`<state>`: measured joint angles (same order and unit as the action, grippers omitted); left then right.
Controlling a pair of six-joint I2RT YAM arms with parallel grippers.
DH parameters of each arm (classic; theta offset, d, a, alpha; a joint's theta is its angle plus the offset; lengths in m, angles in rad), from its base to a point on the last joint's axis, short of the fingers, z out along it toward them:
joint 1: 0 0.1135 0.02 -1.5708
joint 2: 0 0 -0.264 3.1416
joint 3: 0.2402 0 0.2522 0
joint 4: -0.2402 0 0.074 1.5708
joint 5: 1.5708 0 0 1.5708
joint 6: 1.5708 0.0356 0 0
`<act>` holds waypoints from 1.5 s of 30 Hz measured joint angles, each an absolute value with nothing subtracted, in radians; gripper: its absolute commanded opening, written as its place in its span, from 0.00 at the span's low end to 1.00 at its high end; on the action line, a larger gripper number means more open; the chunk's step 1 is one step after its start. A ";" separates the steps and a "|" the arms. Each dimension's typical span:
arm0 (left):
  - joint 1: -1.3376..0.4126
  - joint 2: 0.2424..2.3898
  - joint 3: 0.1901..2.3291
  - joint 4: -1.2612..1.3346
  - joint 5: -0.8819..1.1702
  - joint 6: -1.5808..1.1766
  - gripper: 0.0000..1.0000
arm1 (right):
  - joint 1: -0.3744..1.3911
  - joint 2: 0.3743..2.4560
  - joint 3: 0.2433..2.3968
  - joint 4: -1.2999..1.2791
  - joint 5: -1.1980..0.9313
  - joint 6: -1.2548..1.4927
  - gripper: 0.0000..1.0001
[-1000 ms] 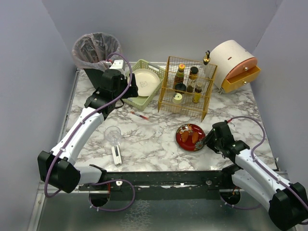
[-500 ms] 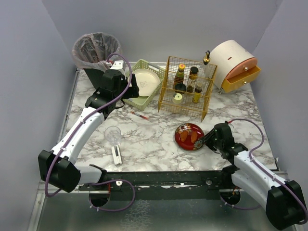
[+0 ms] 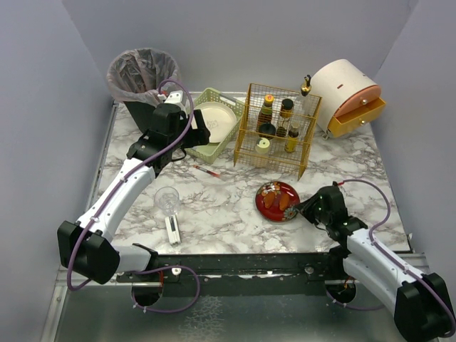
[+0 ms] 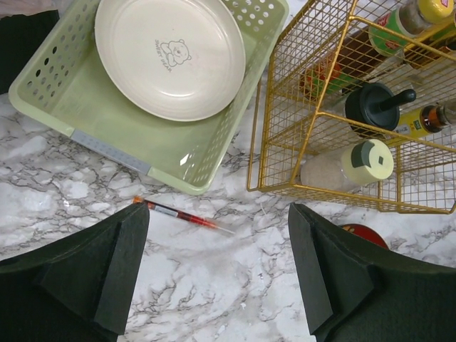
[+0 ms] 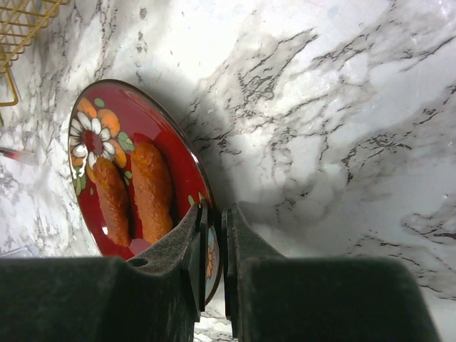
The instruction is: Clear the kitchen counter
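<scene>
Right wrist view: the right gripper (image 5: 212, 214) is seen clenched on the rim of a red plate (image 5: 160, 135), on which two orange-brown food pieces (image 5: 153, 189) are carried. The marble kitchen counter (image 3: 228, 206) is spread beneath both arms, and the plate is found at its front right. The left gripper (image 4: 217, 235) is held wide apart and empty above a red pen (image 4: 182, 212), near a green basket (image 4: 107, 146) in which a cream plate (image 4: 171, 53) is laid, beside a gold wire rack (image 4: 313, 128).

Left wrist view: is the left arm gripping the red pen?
No, the red pen lies flat on the kitchen counter while the left fingers stand wide apart.
</scene>
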<state>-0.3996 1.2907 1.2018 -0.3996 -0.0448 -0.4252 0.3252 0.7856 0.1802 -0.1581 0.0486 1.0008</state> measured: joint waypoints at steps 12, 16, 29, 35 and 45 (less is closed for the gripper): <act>-0.400 1.296 1.113 -0.338 0.052 -0.469 0.92 | 0.325 0.684 0.195 -0.242 0.019 0.958 0.00; -0.399 1.293 1.069 -0.307 0.099 -0.485 0.92 | 0.323 0.682 0.233 -0.281 -0.023 0.921 0.00; -0.401 1.260 0.902 -0.176 0.244 -0.569 0.92 | 0.321 0.694 0.252 -0.260 -0.227 0.867 0.00; -0.410 1.260 0.852 -0.143 0.264 -0.594 0.92 | 0.321 0.707 0.219 -0.188 -0.306 0.880 0.01; -0.482 1.261 0.772 -0.067 0.273 -0.635 0.89 | 0.321 0.714 0.168 -0.049 -0.399 0.944 0.00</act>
<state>-0.4824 1.2606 0.7715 -0.0669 0.2733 -0.6346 0.3206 0.7136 0.1680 -0.0490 -0.3992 0.9436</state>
